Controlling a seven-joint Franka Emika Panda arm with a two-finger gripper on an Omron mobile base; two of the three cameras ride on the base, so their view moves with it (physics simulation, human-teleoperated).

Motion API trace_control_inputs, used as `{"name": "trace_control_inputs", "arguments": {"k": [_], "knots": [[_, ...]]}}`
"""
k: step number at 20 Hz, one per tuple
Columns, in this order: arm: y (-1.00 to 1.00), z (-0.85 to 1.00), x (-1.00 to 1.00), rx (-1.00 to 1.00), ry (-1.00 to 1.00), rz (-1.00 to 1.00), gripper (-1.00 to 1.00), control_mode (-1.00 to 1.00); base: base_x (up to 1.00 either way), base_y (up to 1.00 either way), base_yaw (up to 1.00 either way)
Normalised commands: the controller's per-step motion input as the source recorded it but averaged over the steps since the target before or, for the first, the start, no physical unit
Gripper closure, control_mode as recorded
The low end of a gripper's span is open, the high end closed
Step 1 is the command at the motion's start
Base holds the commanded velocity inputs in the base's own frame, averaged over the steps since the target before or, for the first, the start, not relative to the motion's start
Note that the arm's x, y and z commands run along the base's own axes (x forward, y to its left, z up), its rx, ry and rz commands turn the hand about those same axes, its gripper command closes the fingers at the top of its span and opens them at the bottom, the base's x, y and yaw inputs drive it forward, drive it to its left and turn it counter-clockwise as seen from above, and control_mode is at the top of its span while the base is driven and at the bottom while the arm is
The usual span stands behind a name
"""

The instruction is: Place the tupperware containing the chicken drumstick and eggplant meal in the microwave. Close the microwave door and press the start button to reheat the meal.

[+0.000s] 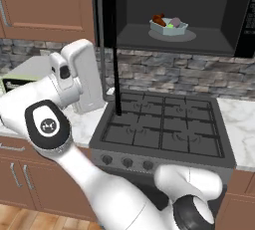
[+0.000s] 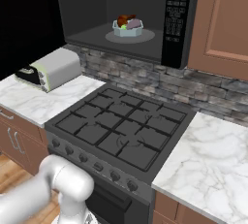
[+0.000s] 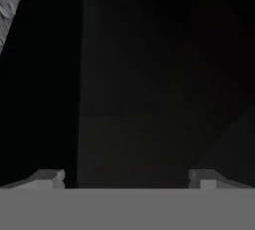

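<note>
tupperware (image 1: 169,28) inside microwave (image 1: 239,20), door seemingly open

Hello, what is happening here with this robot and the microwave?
The tupperware already sits on the turntable inside the microwave, with the chicken drumstick and eggplant in it. The microwave door is open, swung out over the stove. The gripper is open, holds nothing, and faces a dark surface close up, probably the door. Closing the door and pressing start are not yet done.

The tupperware (image 1: 169,28) sits inside the open microwave (image 1: 174,12) on its turntable, holding the chicken drumstick (image 1: 159,20) and eggplant (image 1: 176,22); the microwave door (image 1: 108,40) stands edge-on above the stove (image 1: 164,127).
</note>
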Motion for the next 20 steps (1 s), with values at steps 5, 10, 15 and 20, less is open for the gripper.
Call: {"name": "trace_control_inputs", "arguments": {"k": [5, 10, 15, 20], "knots": [[-1.0, -0.06, -0.34, 0.06, 0.0, -0.12, -1.0, -1.0, 0.0, 0.0, 0.0], [-1.0, 0.0, -0.01, 0.1, 0.0, -0.04, -1.0, -1.0, 0.0, 0.0, 0.0], [-1.0, 0.04, 0.02, 0.13, 0.0, 0.0, -1.0, -1.0, 0.0, 0.0, 0.0], [-0.99, 0.0, 0.22, 0.16, 0.03, 0.01, -1.0, -1.0, 0.0, 0.0, 0.0]]}}
